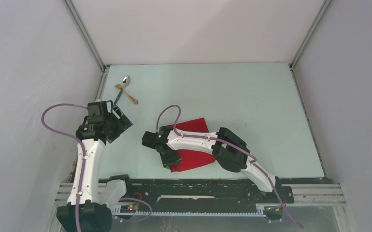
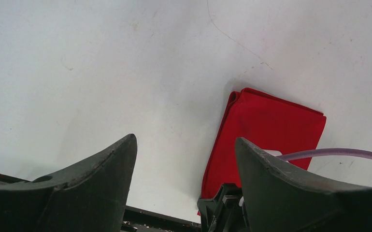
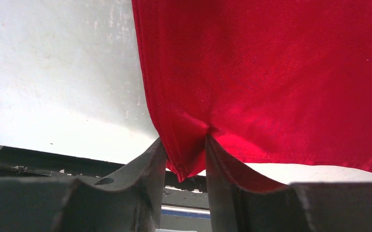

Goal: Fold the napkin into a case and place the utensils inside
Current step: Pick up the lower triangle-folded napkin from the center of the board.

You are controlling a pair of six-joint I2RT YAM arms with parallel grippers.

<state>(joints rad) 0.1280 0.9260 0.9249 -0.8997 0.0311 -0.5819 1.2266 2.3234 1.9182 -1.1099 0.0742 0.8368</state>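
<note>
Left claw (image 2: pixel 185 140) spread wide; right claw (image 3: pixel 183 150) closing on napkin (image 3: pixel 271 72) corner.

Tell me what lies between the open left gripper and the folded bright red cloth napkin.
Only bare pale tabletop, seen in the left wrist view between the left gripper and the folded red cloth napkin.

top external view: fixed high behind both arm bases, facing down and forward; far off, taking in the whole counter (image 1: pixel 251 92) and three walls (image 1: pixel 29 72).

left wrist view: low over the counter, looking obliquely past the left fingers (image 2: pixel 92 186) across bare surface to the napkin (image 2: pixel 266 130); moderately near.

right wrist view: very near, looking past the right fingers (image 3: pixel 143 186) onto the napkin's corner and the counter's edge rail (image 3: pixel 53 162).

all three views share the napkin.
</note>
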